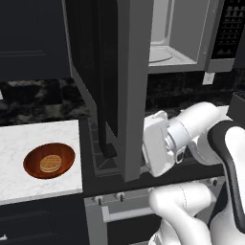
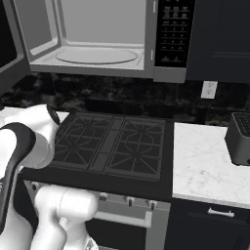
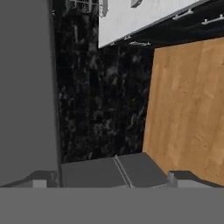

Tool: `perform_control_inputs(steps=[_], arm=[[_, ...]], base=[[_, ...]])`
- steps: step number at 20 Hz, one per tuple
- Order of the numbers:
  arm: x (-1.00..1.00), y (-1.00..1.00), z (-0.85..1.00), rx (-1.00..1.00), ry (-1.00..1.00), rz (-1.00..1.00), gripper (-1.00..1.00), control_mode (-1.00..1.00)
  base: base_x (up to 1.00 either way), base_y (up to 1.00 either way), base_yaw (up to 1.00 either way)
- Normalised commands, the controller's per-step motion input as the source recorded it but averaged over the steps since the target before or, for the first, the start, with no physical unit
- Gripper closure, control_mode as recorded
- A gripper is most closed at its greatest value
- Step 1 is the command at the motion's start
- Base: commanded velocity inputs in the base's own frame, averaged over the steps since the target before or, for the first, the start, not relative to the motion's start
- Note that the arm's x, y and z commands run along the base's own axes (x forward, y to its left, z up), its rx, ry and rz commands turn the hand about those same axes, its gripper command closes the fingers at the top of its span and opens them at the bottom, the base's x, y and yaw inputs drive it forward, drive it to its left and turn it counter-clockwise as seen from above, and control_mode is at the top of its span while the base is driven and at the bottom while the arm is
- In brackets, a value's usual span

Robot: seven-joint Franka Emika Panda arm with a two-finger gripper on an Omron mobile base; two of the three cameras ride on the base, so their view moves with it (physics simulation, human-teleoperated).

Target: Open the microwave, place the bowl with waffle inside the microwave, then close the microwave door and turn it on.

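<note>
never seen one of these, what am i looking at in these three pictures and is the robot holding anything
This is a rendered kitchen with a white robot arm mounted on a base that can drive. Two pictures come from cameras on that base, behind the arm to its left and right. The third comes from a camera on the hand, so it looks tilted.

From the left camera you see the microwave door swung wide open in front of the arm, and the grey inside of the microwave above the black stove. On the white counter to the left sits a reddish-brown bowl with a waffle in it, untouched.

The right camera also shows a dark toaster on the far counter.

The end effector shows at the bottom of the hand picture. I can't tell whether it is open or shut, and nothing visible is held.
</note>
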Motion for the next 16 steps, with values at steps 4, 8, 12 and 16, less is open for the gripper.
perform_control_inputs(steps=[4,8,12,16], arm=[[0.99,-0.48,-0.79,0.01,0.11,0.00,-1.00,-1.00],[1.00,0.02,-0.57,-0.01,0.04,0.00,-1.00,-1.00],[1.00,0.56,-0.51,-0.05,0.00,0.00,-1.00,-1.00],[1.00,0.64,-0.52,-0.08,0.03,-0.01,-1.00,-1.00]], base=[[0.00,0.00,0.00],[0.00,0.00,0.00],[0.00,0.00,0.00],[0.00,0.00,0.00]])
